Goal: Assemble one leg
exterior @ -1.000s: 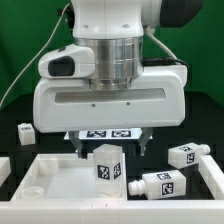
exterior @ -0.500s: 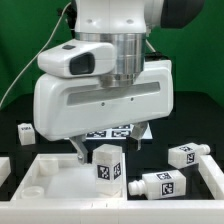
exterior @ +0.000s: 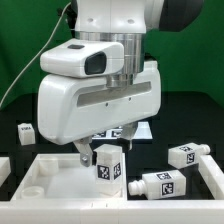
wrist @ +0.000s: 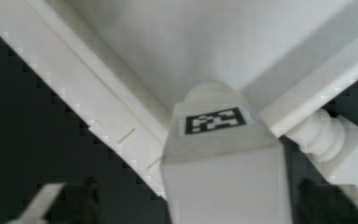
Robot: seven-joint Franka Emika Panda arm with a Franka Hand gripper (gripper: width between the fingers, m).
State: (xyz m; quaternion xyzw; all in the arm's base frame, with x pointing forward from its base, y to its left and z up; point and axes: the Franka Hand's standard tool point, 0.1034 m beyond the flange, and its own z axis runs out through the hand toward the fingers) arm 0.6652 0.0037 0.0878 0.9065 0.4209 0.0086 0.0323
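Observation:
A white leg [exterior: 108,165] with square tags stands upright on the white tray-like tabletop [exterior: 45,185], near its front rim. My gripper [exterior: 106,151] hangs right over it, jaws open, one finger [exterior: 84,153] beside the leg's left side in the exterior view, the other in plain view behind it, to its right. In the wrist view the leg [wrist: 220,150] fills the middle between the two dark fingers [wrist: 66,202], with dark gaps at both sides. The tabletop's rim [wrist: 105,90] runs behind it. Whether a finger touches the leg is unclear.
Two more tagged legs lie at the exterior view's right, one [exterior: 186,154] behind the tabletop and one [exterior: 158,184] at its rim. A small white tagged cube [exterior: 24,131] sits at the left. The marker board [exterior: 122,131] lies under the hand.
The hand has turned about its vertical axis over the leg, so its wide body now faces at an angle. The leg and the other parts have not moved.

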